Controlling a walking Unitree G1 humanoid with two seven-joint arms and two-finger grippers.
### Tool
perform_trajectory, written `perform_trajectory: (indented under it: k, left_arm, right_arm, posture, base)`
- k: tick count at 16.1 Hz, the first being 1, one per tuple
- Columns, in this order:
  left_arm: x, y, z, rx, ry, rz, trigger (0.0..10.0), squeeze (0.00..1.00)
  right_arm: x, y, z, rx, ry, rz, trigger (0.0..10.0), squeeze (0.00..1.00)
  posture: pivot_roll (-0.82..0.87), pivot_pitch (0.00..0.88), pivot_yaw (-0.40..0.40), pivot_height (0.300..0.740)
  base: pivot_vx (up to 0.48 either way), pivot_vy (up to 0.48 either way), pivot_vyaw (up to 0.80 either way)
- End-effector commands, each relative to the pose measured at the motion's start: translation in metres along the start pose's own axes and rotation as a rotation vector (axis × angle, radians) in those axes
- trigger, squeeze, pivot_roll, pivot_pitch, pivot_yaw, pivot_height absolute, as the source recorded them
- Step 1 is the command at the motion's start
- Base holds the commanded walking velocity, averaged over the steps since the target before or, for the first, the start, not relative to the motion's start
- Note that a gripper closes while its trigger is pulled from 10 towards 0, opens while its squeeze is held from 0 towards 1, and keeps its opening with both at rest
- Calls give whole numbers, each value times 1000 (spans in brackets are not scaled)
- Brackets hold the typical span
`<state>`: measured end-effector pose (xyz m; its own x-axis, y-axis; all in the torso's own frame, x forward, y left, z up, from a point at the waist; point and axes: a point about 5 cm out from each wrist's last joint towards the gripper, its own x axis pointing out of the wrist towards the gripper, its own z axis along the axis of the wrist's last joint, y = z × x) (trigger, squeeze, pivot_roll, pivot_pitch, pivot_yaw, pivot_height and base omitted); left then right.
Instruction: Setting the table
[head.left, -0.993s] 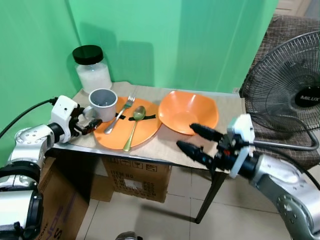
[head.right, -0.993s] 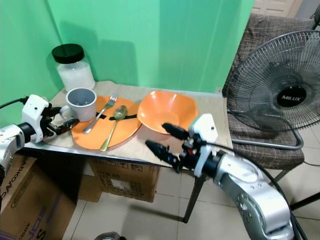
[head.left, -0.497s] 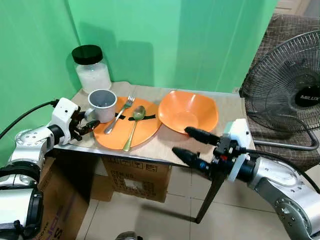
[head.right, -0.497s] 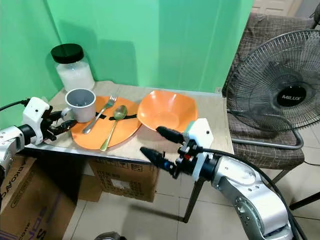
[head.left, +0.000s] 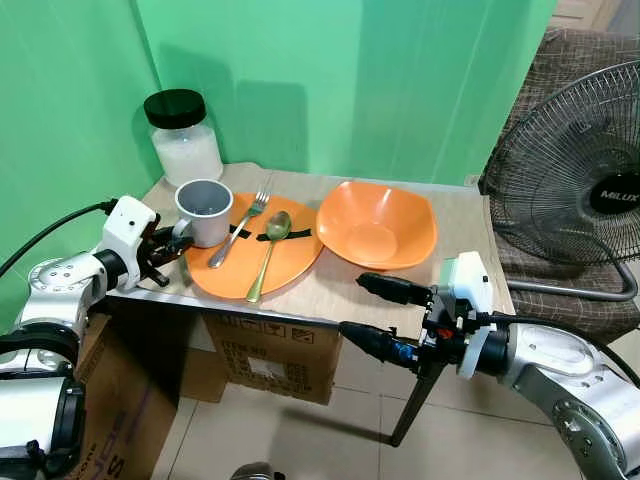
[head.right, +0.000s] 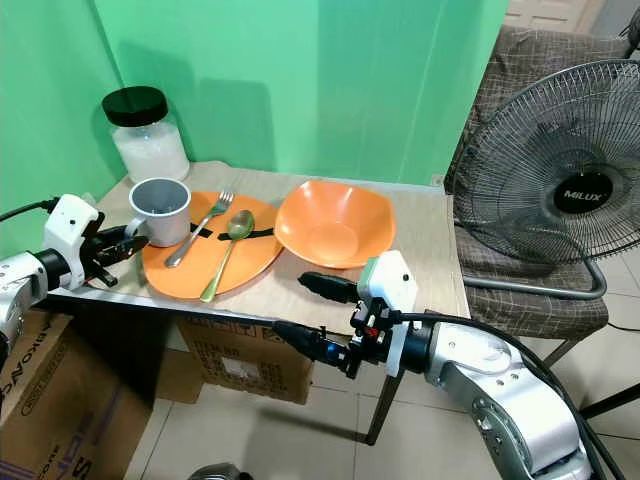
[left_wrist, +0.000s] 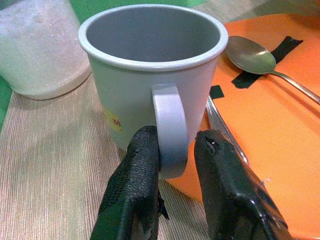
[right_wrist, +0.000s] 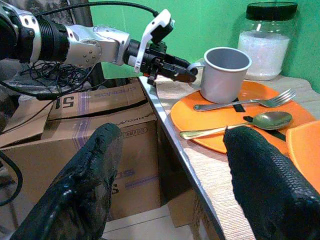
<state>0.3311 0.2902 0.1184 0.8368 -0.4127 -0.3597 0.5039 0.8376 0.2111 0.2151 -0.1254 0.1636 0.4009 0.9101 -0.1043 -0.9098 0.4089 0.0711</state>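
Note:
A grey mug (head.left: 204, 210) stands on the left rim of an orange plate (head.left: 290, 260), which carries a fork (head.left: 240, 230) and a spoon (head.left: 268, 250) lying on black tape. An orange bowl (head.left: 378, 225) sits to the plate's right. My left gripper (head.left: 168, 256) is at the mug's handle (left_wrist: 170, 130). Its fingers (left_wrist: 137, 185) straddle the handle, one touching it and the other a little apart. My right gripper (head.left: 355, 305) hangs open at the table's front edge, below the bowl, with nothing between its fingers (right_wrist: 95, 185).
A glass jar (head.left: 185, 138) of white grains with a black lid stands at the table's back left. A large fan (head.left: 585, 190) and a fabric chair are on the right. Cardboard boxes (head.left: 270, 365) sit under the small table (head.left: 455, 215). Green walls close the back and left.
My right gripper has dropped lower and moved left, from beside the bowl to the table's front edge. The left gripper has stayed at the mug's handle.

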Motion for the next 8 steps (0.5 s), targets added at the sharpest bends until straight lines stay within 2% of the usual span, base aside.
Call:
perform_trajectory:
  k: [1, 8]
  left_arm:
    - [-1, 6, 7, 25, 3, 6, 0, 0]
    - [1, 5, 9, 55, 10, -3, 0, 0]
  right_arm:
    - [-1, 1, -2, 2, 5, 10, 10000, 0]
    - [2, 0, -3, -9, 6, 13, 10000, 0]
  posture:
    - [1, 14, 27, 740]
    - [11, 2, 26, 740]
  base:
    - [0, 0, 0]
    - [0, 0, 0]
